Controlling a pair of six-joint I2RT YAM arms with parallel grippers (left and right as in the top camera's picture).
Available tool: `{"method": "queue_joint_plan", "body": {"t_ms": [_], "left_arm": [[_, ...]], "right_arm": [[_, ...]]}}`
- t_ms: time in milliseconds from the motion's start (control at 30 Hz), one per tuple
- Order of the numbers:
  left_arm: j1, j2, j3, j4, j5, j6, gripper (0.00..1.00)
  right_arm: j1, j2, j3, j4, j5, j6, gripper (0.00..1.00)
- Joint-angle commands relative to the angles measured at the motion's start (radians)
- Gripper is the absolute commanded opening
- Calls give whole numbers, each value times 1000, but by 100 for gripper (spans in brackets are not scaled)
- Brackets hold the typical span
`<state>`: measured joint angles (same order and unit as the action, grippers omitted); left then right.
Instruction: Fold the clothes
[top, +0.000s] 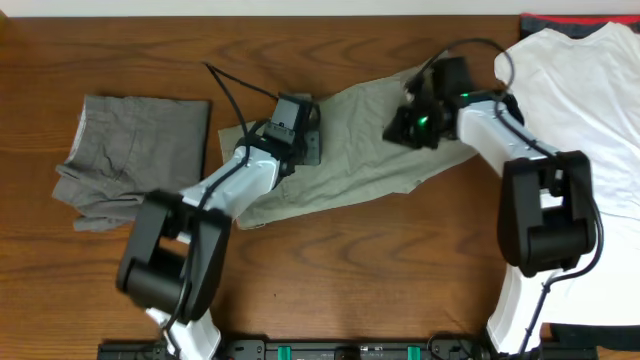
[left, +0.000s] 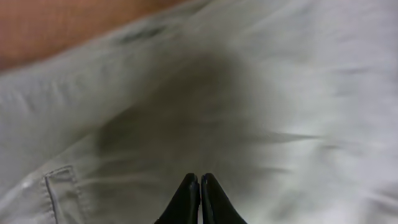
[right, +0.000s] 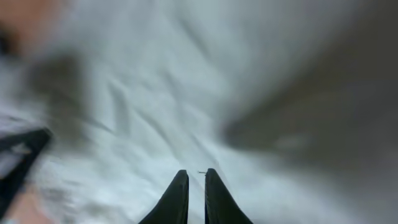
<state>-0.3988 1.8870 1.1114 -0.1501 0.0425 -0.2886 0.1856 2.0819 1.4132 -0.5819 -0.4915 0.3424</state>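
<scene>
khaki trousers (top: 355, 150): lying long and slanted across the middle of the table (top: 380, 270), wrinkled, not folded yet.
grey trousers (top: 140, 140): at the left end, just beside the khaki pair, bunched into a rough square; folded by the look of it, but a bit messy.
white T-shirt (top: 590, 90): at the right edge, spread flat and open, not folded.
left gripper (left: 199, 177): low over the left half of the khaki trousers, fingers pressed tight together, nothing seen between them.
right gripper (right: 196, 173): over the upper right end of the same trousers, fingers almost together with only a thin slit; no cloth seen in the slit. Blurry view here, so maybe just touching the cloth.
done so far: likely one piece only, the grey trousers.
left to do: fold the khaki trousers, then the white T-shirt.
how far along: near the start of the middle piece, at a guess.
</scene>
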Motion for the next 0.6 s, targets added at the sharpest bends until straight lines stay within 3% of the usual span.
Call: {"method": "queue_joint_plan", "body": {"t_ms": [0,267,500,567], "left_arm": [[38,60,9,-9,-59,-19,6],[129,92,9,-82,-104,-21,6],[191,91,10,-119,-103,-17,8],[196,84,13,-131,-94,-14,13]], "right_arm": [[30,9,-1,-70,248,-29,9],[8,35,-21,-311,767,35,12],[-43,44,-106,-336,761,76,10],[-47,43,-116,-336,720,63,9]]}}
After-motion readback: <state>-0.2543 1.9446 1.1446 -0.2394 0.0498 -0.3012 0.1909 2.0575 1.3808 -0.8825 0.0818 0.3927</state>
